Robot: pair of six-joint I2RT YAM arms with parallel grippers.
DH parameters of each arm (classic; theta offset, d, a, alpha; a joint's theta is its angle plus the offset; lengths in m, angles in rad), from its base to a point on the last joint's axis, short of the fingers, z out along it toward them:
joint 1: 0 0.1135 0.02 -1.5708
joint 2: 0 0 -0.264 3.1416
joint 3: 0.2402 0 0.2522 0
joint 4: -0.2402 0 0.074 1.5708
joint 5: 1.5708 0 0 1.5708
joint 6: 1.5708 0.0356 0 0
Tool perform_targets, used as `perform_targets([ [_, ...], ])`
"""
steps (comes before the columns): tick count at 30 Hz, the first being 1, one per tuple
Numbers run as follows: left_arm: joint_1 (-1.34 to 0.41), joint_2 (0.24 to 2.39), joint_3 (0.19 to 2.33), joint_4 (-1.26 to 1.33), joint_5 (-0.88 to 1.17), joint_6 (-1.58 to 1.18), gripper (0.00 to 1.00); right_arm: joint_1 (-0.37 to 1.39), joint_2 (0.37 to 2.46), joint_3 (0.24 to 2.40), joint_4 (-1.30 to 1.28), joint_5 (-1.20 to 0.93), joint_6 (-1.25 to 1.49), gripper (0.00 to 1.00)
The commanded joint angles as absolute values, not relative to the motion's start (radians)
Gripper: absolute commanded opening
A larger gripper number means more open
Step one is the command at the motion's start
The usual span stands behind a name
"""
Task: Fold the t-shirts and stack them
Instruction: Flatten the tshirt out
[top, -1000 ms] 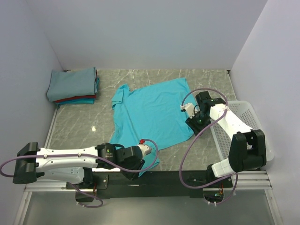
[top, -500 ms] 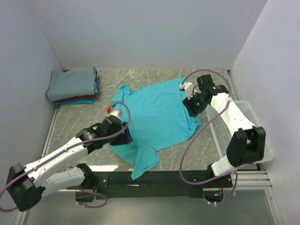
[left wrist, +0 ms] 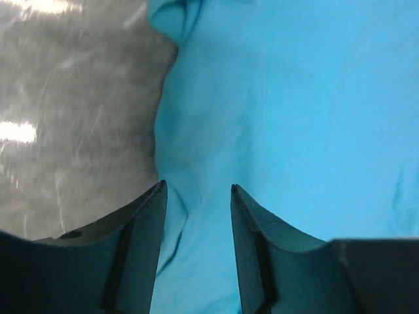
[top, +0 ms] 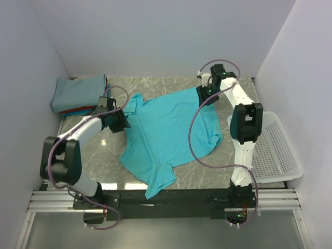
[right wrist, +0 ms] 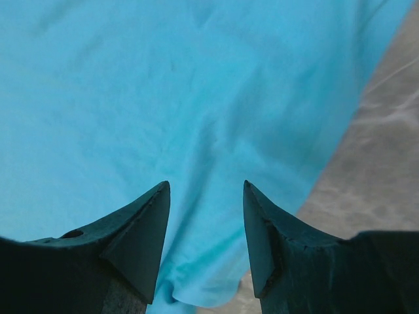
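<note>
Reaching far, the 2 arms have swung within 1 second from the shirt's near side to its far end. The turquoise t-shirt (top: pixel 171 135) lies spread and unfolded mid-table, one part trailing to the near edge. We see the left gripper (top: pixel 122 125) over its left sleeve and the right gripper (top: pixel 202 96) over the far right corner. Both have their fingers parted above cloth and grip nothing. We judge a fold is being set up. The grey marble table (top: pixel 93 155) carries a white basket (top: pixel 270 150) at right and the folded t-shirts (top: pixel 80 96) stacked far left, with plain walls (top: pixel 155 41) behind.
</note>
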State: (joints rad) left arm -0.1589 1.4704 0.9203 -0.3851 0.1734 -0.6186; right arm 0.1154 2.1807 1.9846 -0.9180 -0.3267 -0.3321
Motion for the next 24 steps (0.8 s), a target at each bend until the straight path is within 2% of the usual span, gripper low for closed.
perform_targets([
  [1,-0.16,1.56,1.021,-0.363,0.189,-0.531,0.49,0.165,2.178,1.961,-1.011,-0.309,-0.324,0.56],
  [7,-0.155,1.65,1.178,-0.419,0.118,-0.459,0.5,0.196,2.18,1.835,-0.939,-0.144,-0.315,0.56],
  [11,-0.153,1.666,1.238,-0.43,0.1,-0.42,0.52,0.202,2.215,1.832,-0.951,-0.152,-0.314,0.53],
  [13,-0.152,1.667,1.239,-0.428,0.097,-0.407,0.52,0.215,2.22,1.818,-0.957,-0.141,-0.318,0.46],
  [14,-0.149,1.666,1.235,-0.423,0.095,-0.403,0.53,0.219,2.217,1.8,-0.957,-0.124,-0.321,0.35],
  [18,-0.147,1.631,1.2,-0.397,0.095,-0.385,0.53,0.221,2.151,1.703,-0.933,-0.086,-0.322,0.1],
  [19,-0.147,1.626,1.187,-0.393,0.097,-0.382,0.53,0.219,2.111,1.65,-0.928,-0.078,-0.334,0.01],
  [24,-0.147,1.638,1.195,-0.387,0.115,-0.377,0.52,0.218,1.982,1.47,-0.939,-0.092,-0.374,0.0],
])
